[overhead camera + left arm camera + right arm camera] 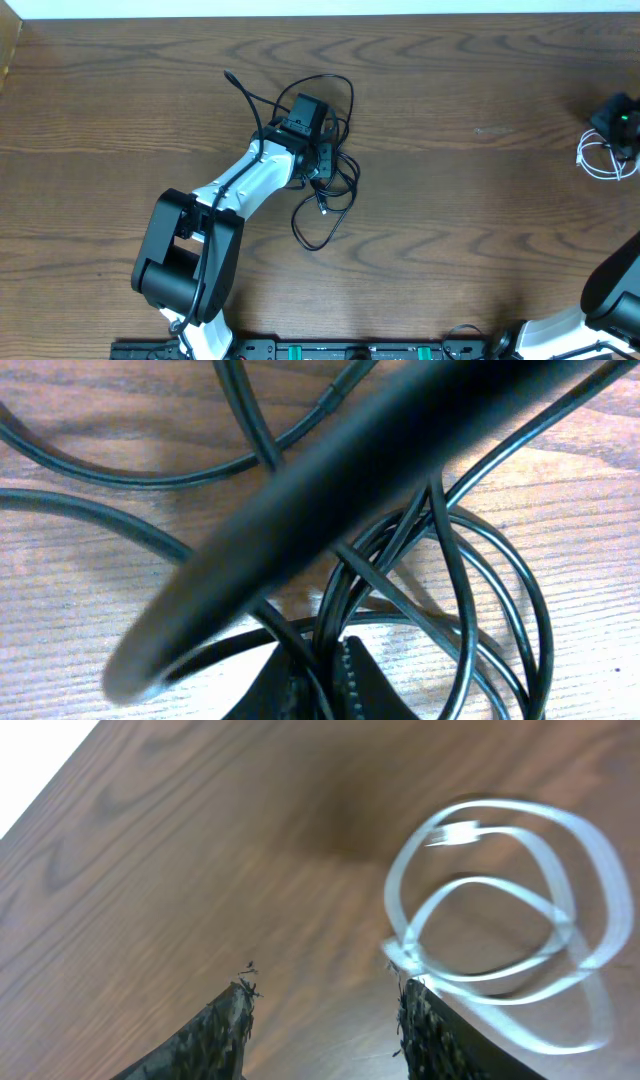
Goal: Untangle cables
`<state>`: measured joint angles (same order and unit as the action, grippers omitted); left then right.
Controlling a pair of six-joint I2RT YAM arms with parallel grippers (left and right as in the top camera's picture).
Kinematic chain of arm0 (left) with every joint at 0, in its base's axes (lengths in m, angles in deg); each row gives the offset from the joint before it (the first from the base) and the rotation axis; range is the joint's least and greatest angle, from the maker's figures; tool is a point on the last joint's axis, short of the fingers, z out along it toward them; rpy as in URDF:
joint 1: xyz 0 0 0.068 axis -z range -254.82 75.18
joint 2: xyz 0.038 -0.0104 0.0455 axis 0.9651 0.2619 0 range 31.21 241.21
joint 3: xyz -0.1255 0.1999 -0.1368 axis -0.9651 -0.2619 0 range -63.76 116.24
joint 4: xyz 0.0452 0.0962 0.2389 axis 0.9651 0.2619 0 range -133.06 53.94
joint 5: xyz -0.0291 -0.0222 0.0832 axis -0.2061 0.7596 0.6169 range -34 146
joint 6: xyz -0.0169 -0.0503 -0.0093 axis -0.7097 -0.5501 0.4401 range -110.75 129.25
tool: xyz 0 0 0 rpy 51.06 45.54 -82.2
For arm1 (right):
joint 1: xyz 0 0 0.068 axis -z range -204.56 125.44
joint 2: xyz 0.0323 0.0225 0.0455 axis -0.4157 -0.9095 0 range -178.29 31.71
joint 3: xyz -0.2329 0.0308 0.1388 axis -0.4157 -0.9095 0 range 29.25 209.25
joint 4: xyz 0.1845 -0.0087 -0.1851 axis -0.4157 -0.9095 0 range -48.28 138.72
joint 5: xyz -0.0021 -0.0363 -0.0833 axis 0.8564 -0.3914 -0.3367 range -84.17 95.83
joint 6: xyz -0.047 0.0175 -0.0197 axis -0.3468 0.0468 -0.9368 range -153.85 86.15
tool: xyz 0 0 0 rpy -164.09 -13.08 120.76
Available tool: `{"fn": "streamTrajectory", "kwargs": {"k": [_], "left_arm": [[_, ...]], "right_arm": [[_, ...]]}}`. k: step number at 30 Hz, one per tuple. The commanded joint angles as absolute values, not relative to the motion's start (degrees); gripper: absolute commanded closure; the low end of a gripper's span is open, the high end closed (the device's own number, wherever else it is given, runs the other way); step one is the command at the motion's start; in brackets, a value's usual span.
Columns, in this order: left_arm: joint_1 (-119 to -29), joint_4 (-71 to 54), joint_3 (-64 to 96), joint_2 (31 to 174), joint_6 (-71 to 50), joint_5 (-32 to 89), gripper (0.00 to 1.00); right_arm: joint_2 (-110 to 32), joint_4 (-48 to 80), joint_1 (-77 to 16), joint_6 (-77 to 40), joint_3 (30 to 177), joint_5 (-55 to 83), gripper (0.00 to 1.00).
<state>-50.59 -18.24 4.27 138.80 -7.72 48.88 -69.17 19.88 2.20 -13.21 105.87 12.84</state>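
The black cables (335, 180) lie knotted in loose overlapping loops at the middle of the desk (480, 250), with one plug end (229, 76) lying at the near side of the knot. The left arm's jaws are clenched on a strand in the knot. The white cable (520, 808) is coiled alone far to the right, just beyond the right arm's jaws, which stand released and grasp nothing. Open wood lies between the two heaps, and the desk's far edge is well apart from the knot.

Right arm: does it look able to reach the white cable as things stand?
Likely yes: the right end effector sits open right beside the white cable, and nothing lies between them in the wrist view.
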Motion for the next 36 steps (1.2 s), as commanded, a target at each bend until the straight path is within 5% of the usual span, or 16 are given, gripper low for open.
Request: {"fn": "streamTrajectory", "kwargs": {"k": [1,10,12,13,14,36], "left_arm": [[-50.4,-19.4,4.0,139.4,-8.2,49.6,0.93],[-50.9,-19.7,6.1,135.5,-8.2,49.6,0.92],[-51.1,-19.7,6.4,133.9,-8.2,49.6,0.74],[-51.3,-19.7,6.4,132.5,-8.2,49.6,0.53],[-51.4,-19.6,6.4,131.9,-8.2,49.6,0.49],[-66.7,-8.8,5.0,129.3,-18.1,49.6,0.49]], "right_arm": [[-69.7,20.0,-2.0,-12.8,105.3,14.6,0.52],[-69.7,16.3,-13.3,-13.4,105.2,14.6,0.47],[-69.7,14.6,-15.7,-13.3,105.2,14.6,0.46],[-69.7,13.1,-18.2,-13.3,105.2,14.6,0.44],[-69.7,12.5,-19.5,-13.3,105.2,14.6,0.42],[-69.7,19.9,-51.8,-12.9,104.8,16.0,0.39]]}}
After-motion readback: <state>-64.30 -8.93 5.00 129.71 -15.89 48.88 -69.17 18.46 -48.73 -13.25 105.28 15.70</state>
